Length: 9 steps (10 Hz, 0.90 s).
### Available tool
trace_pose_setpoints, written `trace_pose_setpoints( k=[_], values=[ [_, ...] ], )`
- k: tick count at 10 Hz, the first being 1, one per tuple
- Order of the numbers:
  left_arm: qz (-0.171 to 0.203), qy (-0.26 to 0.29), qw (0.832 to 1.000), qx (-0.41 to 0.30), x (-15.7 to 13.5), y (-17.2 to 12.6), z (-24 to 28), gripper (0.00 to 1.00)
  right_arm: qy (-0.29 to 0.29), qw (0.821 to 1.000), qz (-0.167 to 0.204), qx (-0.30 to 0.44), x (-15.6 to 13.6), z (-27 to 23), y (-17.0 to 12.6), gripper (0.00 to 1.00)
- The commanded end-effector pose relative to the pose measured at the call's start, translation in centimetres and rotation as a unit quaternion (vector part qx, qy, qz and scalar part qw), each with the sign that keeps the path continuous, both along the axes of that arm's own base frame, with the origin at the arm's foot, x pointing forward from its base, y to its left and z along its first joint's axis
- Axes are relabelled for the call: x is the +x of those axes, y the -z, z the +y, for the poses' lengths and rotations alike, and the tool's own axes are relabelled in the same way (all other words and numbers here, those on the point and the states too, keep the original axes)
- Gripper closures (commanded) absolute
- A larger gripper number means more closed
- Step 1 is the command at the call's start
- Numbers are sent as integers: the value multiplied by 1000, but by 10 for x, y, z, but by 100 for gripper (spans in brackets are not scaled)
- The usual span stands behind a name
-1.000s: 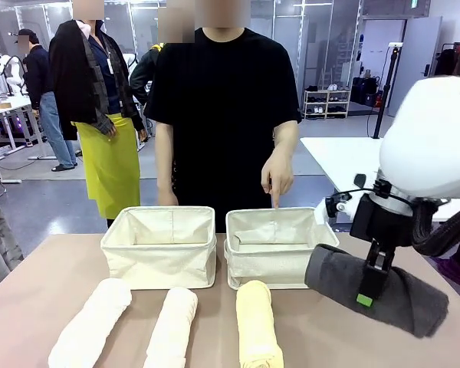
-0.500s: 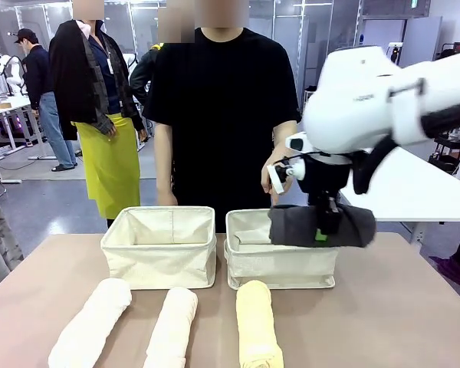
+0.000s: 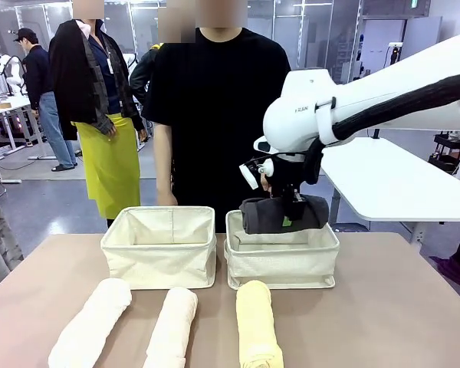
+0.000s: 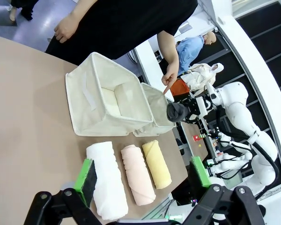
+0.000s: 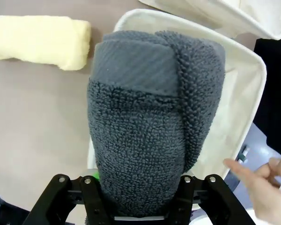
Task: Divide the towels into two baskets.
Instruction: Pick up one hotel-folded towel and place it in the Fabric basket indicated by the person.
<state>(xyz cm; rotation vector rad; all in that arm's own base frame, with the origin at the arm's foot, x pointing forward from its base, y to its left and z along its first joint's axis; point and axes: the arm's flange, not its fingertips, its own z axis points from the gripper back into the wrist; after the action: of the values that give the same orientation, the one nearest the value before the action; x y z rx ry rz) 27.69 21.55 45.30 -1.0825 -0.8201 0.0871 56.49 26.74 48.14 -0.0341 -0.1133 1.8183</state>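
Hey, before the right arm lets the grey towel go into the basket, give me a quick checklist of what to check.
1. Grip on the grey towel: ok, the right gripper is shut around its middle.
2. Towel above the opening of the right basket: ok.
3. Towel lined up with the basket's length: ok, roughly.
4. Is the person's hand away from the drop: not ok, a finger points by the basket's rim.
5. Is the left gripper out of the way: ok, open, far from the baskets.
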Motion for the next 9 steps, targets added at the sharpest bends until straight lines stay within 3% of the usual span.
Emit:
trace_pose_setpoints(
  k=[1, 2, 5, 7, 9],
  values=[
    [-3, -1, 1000, -2, -2, -1, 1, 0, -11, 1000, 15, -25, 13, 6, -5, 58],
    [-3, -1, 1000, -2, -2, -1, 1, 0, 0, 1000, 0, 0, 0, 0, 0, 58],
    [-3, -1, 1000, -2, -2, -1, 1, 0, 0, 1000, 0, 0, 0, 0, 0, 58],
    [-3, -1, 1000, -2, -2, -1, 1, 0, -18, 1000, 17, 13, 31, 11, 10, 58],
    [-3, -1, 1000, -2, -2, -1, 1, 0, 3, 1000, 14, -5, 57, 18, 28, 58]
  ],
)
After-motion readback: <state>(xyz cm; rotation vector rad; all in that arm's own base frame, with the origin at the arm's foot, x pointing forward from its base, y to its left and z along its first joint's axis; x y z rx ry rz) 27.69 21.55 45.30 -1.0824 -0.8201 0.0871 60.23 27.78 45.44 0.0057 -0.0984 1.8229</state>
